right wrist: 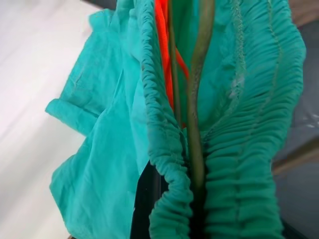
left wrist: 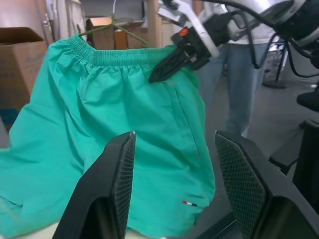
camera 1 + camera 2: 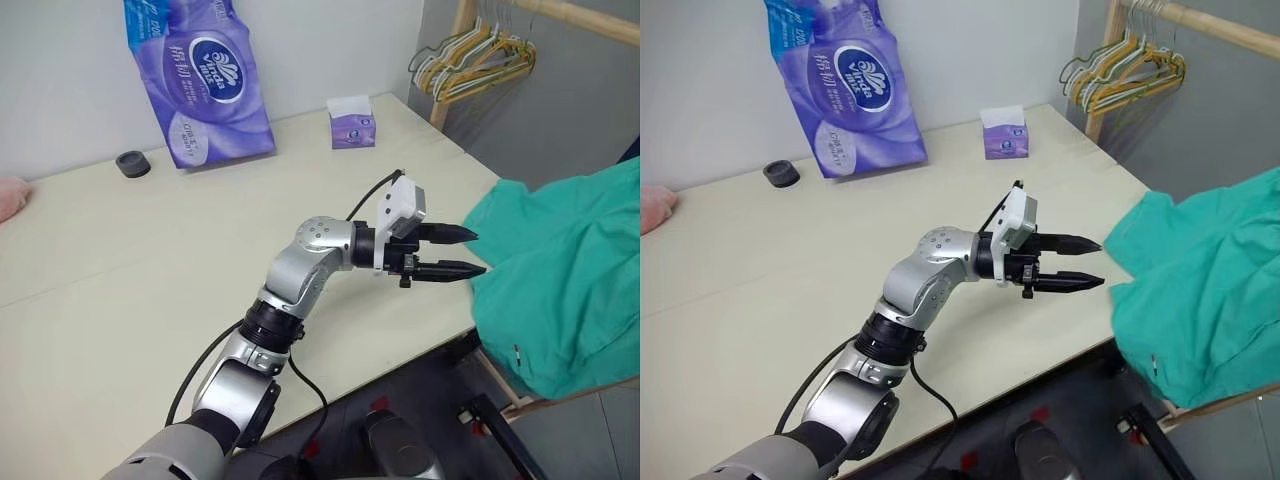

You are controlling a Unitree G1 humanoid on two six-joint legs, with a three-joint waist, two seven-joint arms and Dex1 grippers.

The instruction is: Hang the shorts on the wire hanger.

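At the tabletop's near edge: left hand (image 3: 478,252) reaches level toward the robot's right, its two black fingers parted with nothing between them.
Left hand and cloth: fingertips stand just beside the hanging teal fabric; from the head views it cannot be told whether they touch it.
Shorts (image 2: 124,124): teal-green, lifted off the tabletop's right end, spread wide and hanging by the gathered elastic waistband, hems drooping below the table edge.
Mark on the shorts: a small red-and-white tag sits near one lower hem in the left wrist view.
Right hand (image 2: 167,67): black fingers clenched tight at the waistband, pinching the gathered edge at the top of the shorts.
Wire hanger (image 1: 197,99): thin olive-green wire runs inside the bunched waistband, next to an orange cord, in the right wrist view; its upper part rises above the waistband in the left wrist view.
Tabletop (image 3: 150,250): pale cream, bare around the left arm.
Mid tabletop: a small dark ring-shaped object (image 3: 132,163) lies near the wall; a pink cloth lump (image 3: 12,198) rests at the far left edge.
Far side: a purple tissue pack (image 3: 195,75) leans on the wall, a small purple tissue box (image 3: 352,123) beside it.
Background right: bunched yellow and pale-green hangers (image 3: 478,55) hang from a wooden rail.
Behind the shorts: a person in jeans (image 2: 244,84) stands near a cardboard box (image 2: 17,59).
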